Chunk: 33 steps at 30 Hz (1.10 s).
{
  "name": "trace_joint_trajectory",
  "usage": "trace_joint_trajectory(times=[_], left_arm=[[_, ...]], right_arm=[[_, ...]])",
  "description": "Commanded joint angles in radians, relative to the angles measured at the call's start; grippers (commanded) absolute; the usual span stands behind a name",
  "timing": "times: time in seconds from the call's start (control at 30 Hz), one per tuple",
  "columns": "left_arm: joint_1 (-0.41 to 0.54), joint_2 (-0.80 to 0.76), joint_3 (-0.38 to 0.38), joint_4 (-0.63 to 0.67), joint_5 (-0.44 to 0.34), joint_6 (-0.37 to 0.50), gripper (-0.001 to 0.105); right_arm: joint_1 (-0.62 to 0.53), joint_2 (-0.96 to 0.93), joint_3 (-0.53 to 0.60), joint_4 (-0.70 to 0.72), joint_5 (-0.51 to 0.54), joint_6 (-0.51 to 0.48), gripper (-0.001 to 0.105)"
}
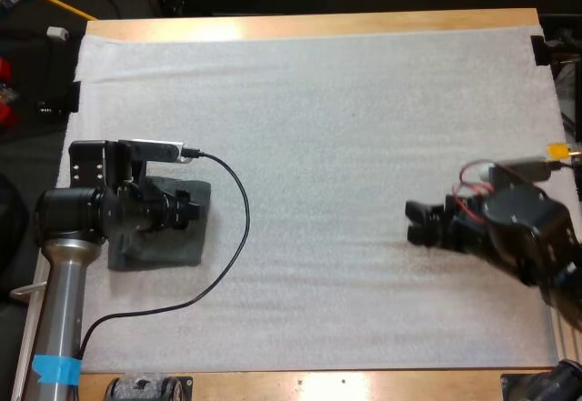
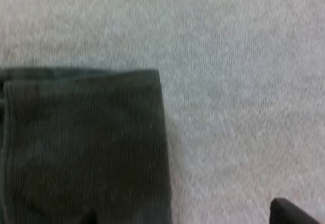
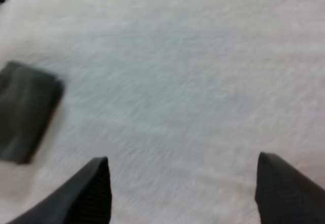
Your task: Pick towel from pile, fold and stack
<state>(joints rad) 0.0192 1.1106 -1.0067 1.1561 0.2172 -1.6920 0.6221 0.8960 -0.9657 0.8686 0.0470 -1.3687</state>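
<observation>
L hand (image 1: 193, 210) open over folded towel (image 2: 81, 148); R hand (image 3: 183, 186) open, empty.

White mat (image 1: 364, 146) covers most of wooden counter (image 1: 300, 25); bare wood strips along far & near edges. Mat lightly textured w/ faint ripples. Small black piece (image 1: 538, 49) at mat's far right corner, second black piece (image 1: 73, 99) on left edge. Small white object (image 1: 57, 32) off counter, beyond far left corner

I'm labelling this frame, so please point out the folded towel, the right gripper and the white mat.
folded towel (image 2: 86, 148): left wrist view, middle of its top layer.
right gripper (image 3: 183, 158): right wrist view, midway between its open fingertips.
white mat (image 1: 346, 146): high view, bare middle.
</observation>
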Motion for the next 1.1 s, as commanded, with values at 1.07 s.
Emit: trace_joint_trajectory(times=[1.07], left_arm=[[-0.005, -0.355, -0.003, 0.046, -0.002, 0.000, 0.064]], right_arm=[[-0.747, -0.237, -0.003, 0.220, -0.178, -0.426, 0.059]])
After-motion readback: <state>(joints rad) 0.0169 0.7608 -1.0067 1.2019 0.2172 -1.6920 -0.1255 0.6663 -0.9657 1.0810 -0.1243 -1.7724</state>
